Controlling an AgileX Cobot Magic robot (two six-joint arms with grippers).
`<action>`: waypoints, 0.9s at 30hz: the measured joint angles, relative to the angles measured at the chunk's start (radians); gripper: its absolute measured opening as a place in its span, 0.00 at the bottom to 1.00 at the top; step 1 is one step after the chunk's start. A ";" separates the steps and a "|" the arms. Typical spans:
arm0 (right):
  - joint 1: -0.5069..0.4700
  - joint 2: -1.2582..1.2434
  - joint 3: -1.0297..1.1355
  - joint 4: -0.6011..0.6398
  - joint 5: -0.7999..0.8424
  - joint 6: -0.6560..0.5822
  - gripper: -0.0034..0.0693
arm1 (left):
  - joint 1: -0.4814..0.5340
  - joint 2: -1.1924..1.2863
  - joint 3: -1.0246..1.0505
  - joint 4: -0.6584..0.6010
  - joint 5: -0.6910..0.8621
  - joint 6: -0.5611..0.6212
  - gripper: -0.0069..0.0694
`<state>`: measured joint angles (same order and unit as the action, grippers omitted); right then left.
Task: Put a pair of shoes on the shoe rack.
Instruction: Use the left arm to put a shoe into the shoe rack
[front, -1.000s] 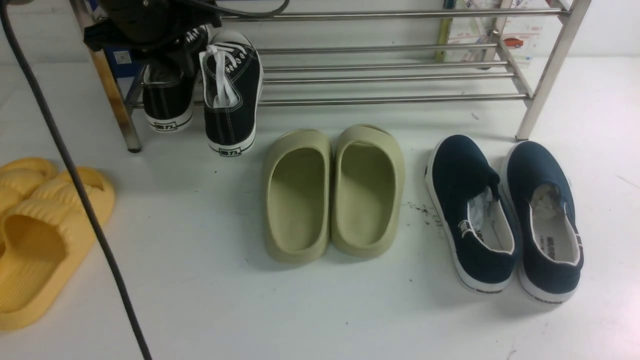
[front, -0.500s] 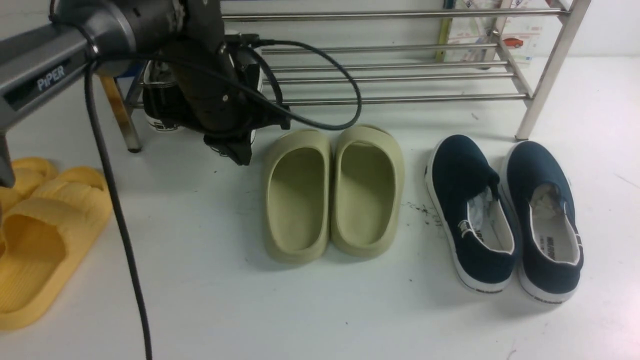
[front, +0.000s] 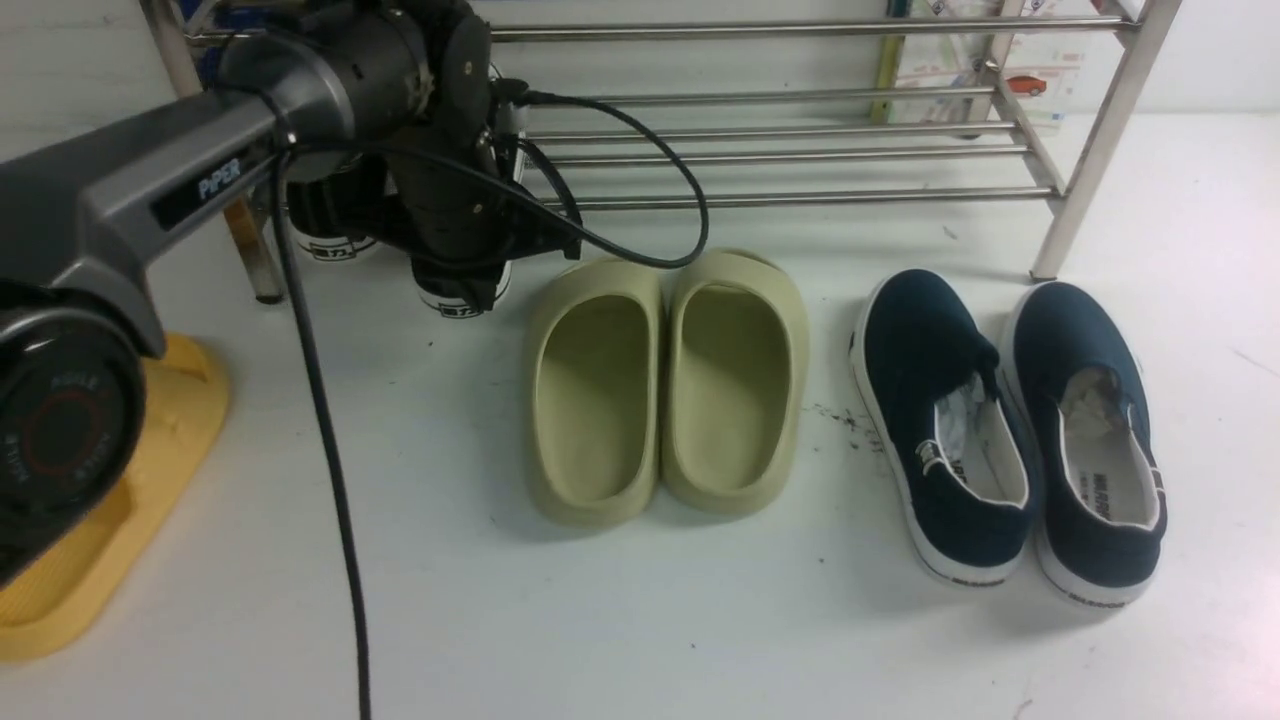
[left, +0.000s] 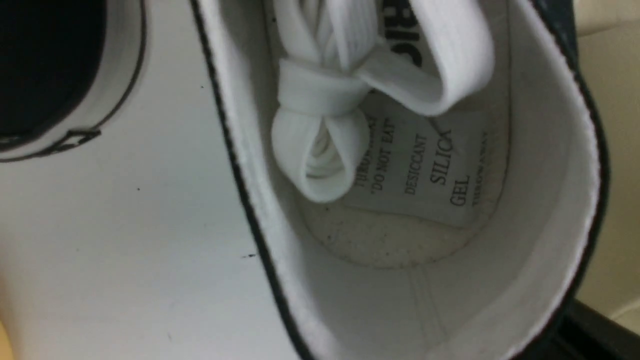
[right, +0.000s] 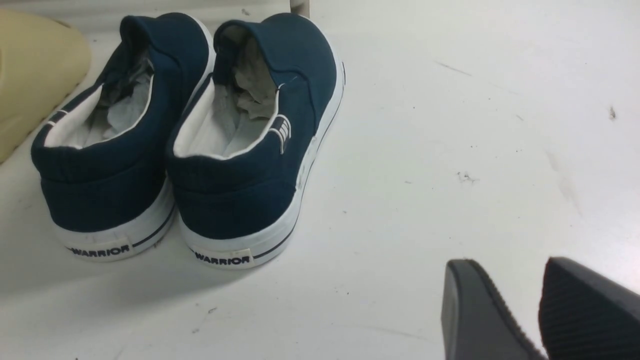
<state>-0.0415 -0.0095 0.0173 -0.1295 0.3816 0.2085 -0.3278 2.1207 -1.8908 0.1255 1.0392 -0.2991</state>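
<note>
Shoes: your pair of shoes (front: 462, 296) sits side by side at the left end of the shoe rack (front: 800, 155). Only the two heels show below the arm, sticking out past the lowest shelf's front bar toward you.
Left arm: your left arm (front: 200, 190) reaches across above the pair, with the left gripper (front: 455, 255) right over the sneaker nearer the olive slippers (front: 665, 385).
Left jaws: you cannot tell from either view whether they are open or shut. The wrist camera looks into that sneaker's white-lined opening, at a knotted lace (left: 325, 125) and a silica gel sachet (left: 425, 170).
Right gripper: your right gripper (right: 520, 290) hangs low over the white surface (front: 700, 620), near the navy slip-ons (front: 1000, 430).
Right jaws: parted, the surface visible between them, nothing held.
Other footwear: olive slippers middle, navy slip-ons right, yellow slippers (front: 150, 430) far left, partly behind the arm.
</note>
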 joint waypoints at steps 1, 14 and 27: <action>0.000 0.000 0.000 0.000 0.000 0.000 0.38 | 0.000 0.010 -0.020 0.000 0.015 0.000 0.07; 0.000 0.000 0.000 0.000 0.000 0.000 0.38 | 0.043 0.033 -0.216 0.064 -0.030 0.006 0.07; 0.000 0.000 0.000 0.000 0.000 0.000 0.38 | 0.043 -0.009 -0.221 0.034 0.013 0.036 0.07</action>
<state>-0.0415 -0.0095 0.0173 -0.1295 0.3816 0.2085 -0.2849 2.1118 -2.1113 0.1600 1.0526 -0.2628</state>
